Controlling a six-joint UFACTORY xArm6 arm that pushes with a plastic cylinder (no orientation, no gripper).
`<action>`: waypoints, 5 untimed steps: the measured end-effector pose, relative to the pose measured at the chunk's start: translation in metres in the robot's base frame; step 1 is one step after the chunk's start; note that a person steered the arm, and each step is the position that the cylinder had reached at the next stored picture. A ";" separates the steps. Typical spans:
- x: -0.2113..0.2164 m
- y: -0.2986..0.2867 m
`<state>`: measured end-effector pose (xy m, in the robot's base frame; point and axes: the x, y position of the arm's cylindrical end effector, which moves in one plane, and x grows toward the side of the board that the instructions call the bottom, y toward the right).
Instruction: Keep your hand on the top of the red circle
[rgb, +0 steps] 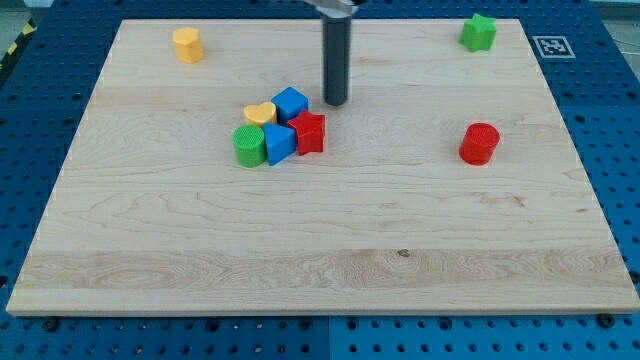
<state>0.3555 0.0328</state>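
your bare rod, holding nothing, is resting my tip (335, 102) well left of the red cylinder (480, 143), approach still undone.

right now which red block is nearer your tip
The red star, in the cluster just below my tip; the red circle stands alone far toward the view's right.

The board (330, 250) is pale wood with fine grain lines running lengthwise and a small dark knot near its bottom edge. Around it, the table (610, 140) is deep blue, dotted with rows of dark holes. The rod is dark grey to its tip (335, 103). Near the top-left corner sits a yellow hexagonal block; near the top-right corner, a green star (478, 32). By the right edge stands the red circle (480, 143). Toward the middle: yellow heart (259, 113), blue cube (291, 103), red star (310, 131), blue block (279, 143), green cylinder (249, 146), the last ribbed. A black-and-white marker (550, 45) lies at the top-right corner.
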 end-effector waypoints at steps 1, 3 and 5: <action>0.000 0.036; 0.007 0.127; 0.064 0.171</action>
